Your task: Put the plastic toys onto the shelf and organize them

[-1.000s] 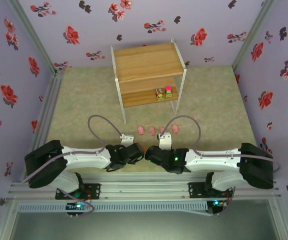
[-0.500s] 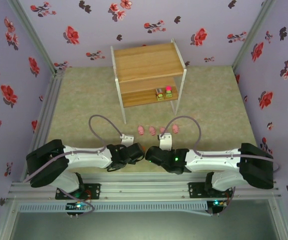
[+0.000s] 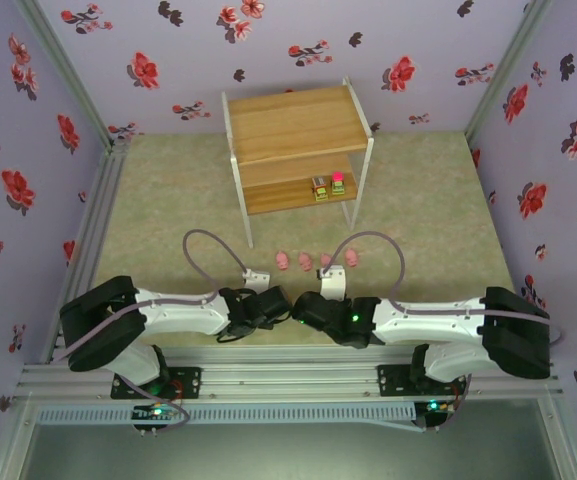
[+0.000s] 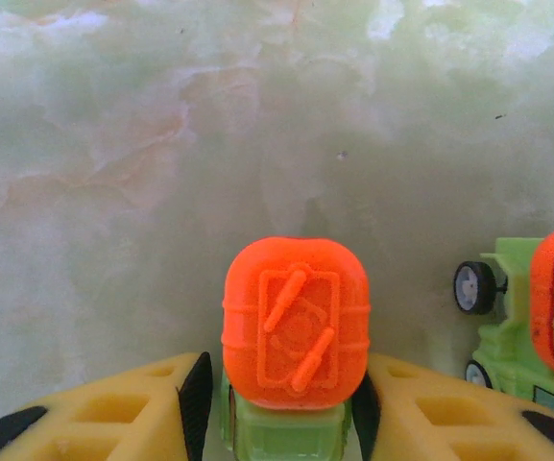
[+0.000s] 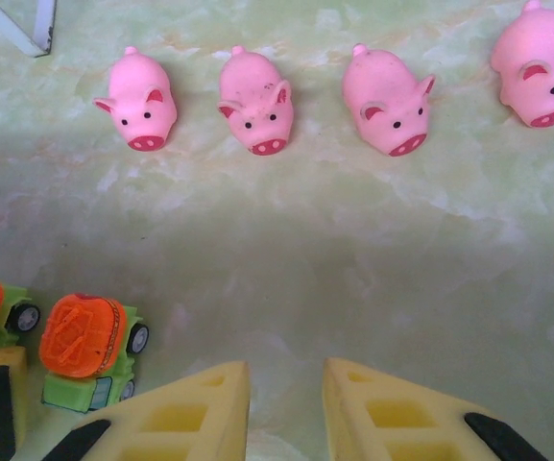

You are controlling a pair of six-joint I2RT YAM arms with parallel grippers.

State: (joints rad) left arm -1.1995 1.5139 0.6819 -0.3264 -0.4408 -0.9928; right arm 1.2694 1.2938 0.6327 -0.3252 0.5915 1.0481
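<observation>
The shelf (image 3: 293, 125) is made of light wooden boards with a smooth, low-sheen finish, carried on thin white-painted metal legs. The 4 pigs (image 5: 257, 101) are moulded in smooth, matt pink plastic. The toy truck (image 4: 296, 327) is formed of glossy plastic, with a ribbed orange top on a pale green base. The table (image 4: 113, 144) is surfaced smooth, marbled green and faintly shiny.
</observation>
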